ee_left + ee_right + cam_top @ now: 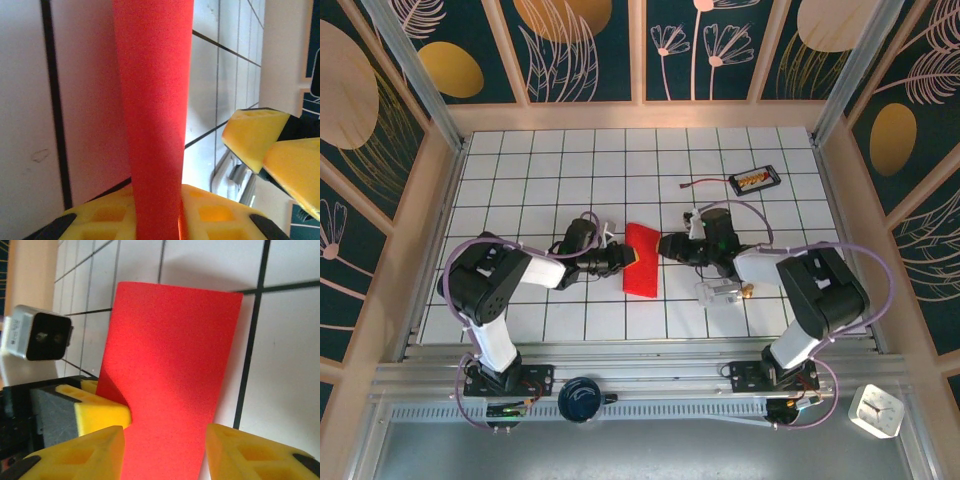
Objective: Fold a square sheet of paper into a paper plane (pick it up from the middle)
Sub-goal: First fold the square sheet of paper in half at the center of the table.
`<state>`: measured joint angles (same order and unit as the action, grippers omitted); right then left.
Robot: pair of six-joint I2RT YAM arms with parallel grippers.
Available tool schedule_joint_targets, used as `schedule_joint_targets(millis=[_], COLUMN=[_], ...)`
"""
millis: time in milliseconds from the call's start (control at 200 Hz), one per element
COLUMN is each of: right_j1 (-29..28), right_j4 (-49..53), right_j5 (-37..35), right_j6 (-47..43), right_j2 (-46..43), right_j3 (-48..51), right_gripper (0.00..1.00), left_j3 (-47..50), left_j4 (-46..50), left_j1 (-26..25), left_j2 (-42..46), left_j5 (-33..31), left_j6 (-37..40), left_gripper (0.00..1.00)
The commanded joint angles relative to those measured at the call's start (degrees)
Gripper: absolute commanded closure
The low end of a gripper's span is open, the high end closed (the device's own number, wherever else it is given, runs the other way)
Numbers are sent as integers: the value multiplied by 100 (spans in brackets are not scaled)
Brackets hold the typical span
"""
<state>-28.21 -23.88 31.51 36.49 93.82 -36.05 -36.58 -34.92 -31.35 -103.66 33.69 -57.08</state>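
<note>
Reading the top view first, I find the thin bright red paper sheet [642,260] lying just left of the frame's centre on the white grid-tiled surface [520,180], already doubled into a narrow strip rather than a square. Its long axis runs from the upper part of the frame toward the lower, tilted slightly, so both arms meet it across its short width. The left end effector [628,258] comes in from the left of the frame and meets the strip's left long edge about halfway along. The right end effector [666,247] faces it from the right, just beside the opposite edge. Neither is clearly nearer; they sit head to head with the strip between them.

In the left wrist view the paper rises from between that end effector's yellow fingers [100,217] at the bottom of the frame. In the right wrist view one of those fingers [100,412] sits on the strip's left edge, where the paper buckles, so I take the left end effector as partly open around the sheet. The right end effector [165,437] has its jaws well apart, straddling the strip at the bottom of the frame; I can't tell whether they touch the paper. My judgement is that the next move turns on the right one working across that short width while the left opens at the edge.
</note>
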Motion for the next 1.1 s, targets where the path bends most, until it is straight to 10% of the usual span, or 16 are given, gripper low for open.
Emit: schedule_joint_targets(millis=[0,1096], right_j1=[-155,-547], right_j4=[-369,-1127], right_j5=[40,88], right_j6=[231,841], right_j2=[294,1344], right_j3=[-176,-232], right_gripper=[58,78], left_j3=[98,-505], left_j4=[257,2707], left_j1=[-9,-123], left_j2=[-146,87], left_j5=[-184,-1443], left_j6=[256,1685], left_gripper=[77,50])
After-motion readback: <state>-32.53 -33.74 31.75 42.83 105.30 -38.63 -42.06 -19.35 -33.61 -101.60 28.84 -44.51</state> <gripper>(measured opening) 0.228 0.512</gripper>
